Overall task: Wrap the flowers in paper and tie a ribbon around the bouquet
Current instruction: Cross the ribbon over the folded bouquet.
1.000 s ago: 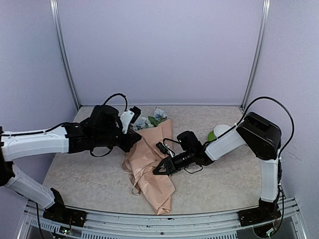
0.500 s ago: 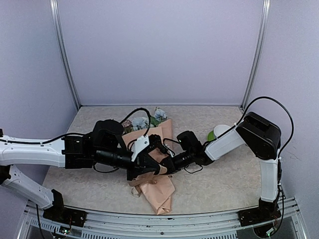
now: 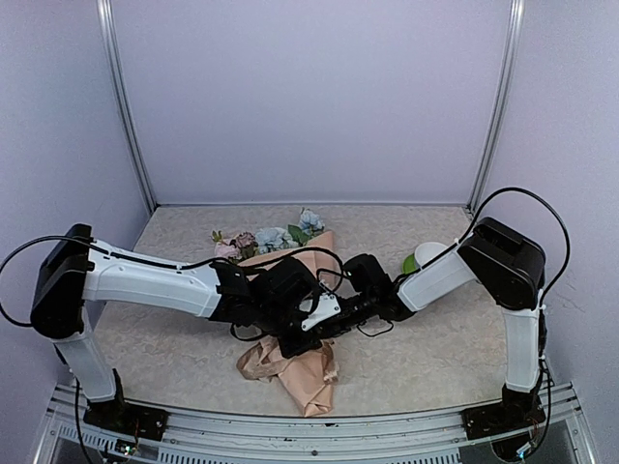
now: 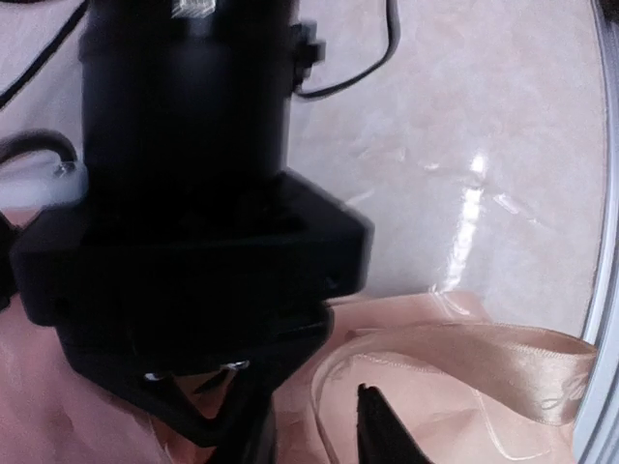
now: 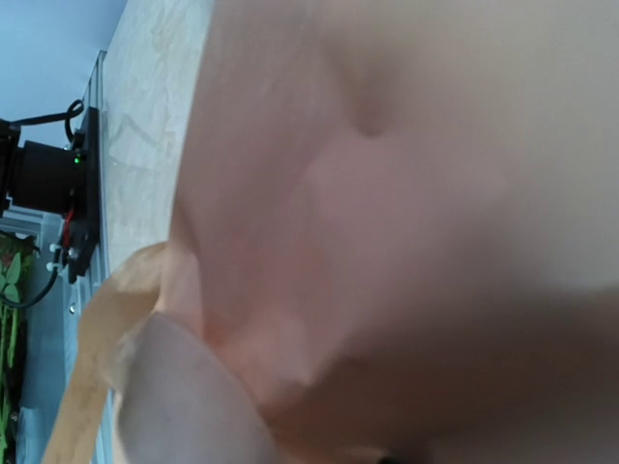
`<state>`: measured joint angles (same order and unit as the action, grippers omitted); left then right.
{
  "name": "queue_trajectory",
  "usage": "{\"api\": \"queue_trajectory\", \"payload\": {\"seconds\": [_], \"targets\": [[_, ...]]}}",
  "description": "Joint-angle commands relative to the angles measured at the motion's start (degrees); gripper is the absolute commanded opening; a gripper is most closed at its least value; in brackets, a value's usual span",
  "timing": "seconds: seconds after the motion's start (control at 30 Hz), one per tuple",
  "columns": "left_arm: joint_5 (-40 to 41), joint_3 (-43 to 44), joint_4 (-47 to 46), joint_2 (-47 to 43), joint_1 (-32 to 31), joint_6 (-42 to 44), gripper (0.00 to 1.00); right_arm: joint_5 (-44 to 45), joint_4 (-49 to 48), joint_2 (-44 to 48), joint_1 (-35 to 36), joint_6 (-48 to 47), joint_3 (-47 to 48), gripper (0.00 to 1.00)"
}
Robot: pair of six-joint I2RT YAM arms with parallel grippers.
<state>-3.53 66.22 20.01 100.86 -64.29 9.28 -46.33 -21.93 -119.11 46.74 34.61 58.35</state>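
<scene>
Left tool [image 3: 311,329] is hovering beside right tool [image 4: 208,425] mid-frame over the bouquet [image 3: 302,372], both grips unclear; tying seems to be starting, with the ribbon [image 4: 464,353] needing catching next.

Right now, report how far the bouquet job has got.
Done: the paper is wrapped round the flowers as a cone. In hand: the left hand and right hand meet at its middle, beside a loose ribbon loop. Left: tying it; no knot shows.

The left half is filled by a black housing [image 4: 193,242] — a cable [image 4: 391,39] is looped behind it. Peach paper [image 4: 39,387] is spread below, and a satin ribbon [image 4: 484,353] is curved over it — just beside a dark fingertip [image 4: 375,430]. Glare is seen on the pale table [image 4: 464,145].
</scene>
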Motion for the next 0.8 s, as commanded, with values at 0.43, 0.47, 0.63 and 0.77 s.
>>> {"api": "queue_trajectory", "payload": {"seconds": [0.43, 0.47, 0.63, 0.77], "targets": [[-9.26, -9.71, -0.26, -13.44, 11.16, -5.17, 0.99, 1.6, 3.41, -1.4, -0.51, -0.04, -0.27, 0.31], [-7.31, -9.75, 1.46, -12.61, 10.43, -5.18, 0.99, 1.67, 3.38, -1.41, -0.51, 0.01, -0.25, 0.31], [-3.89, -10.9, 2.58, -8.93, 9.03, -4.06, 0.99, 1.21, 3.26, -2.2, -0.51, 0.08, -0.12, 0.31], [-0.4, -11.39, -1.62, -6.73, 9.14, -3.74, 0.98, 1.15, 3.13, -2.19, -0.52, 0.23, -0.28, 0.31]]}}
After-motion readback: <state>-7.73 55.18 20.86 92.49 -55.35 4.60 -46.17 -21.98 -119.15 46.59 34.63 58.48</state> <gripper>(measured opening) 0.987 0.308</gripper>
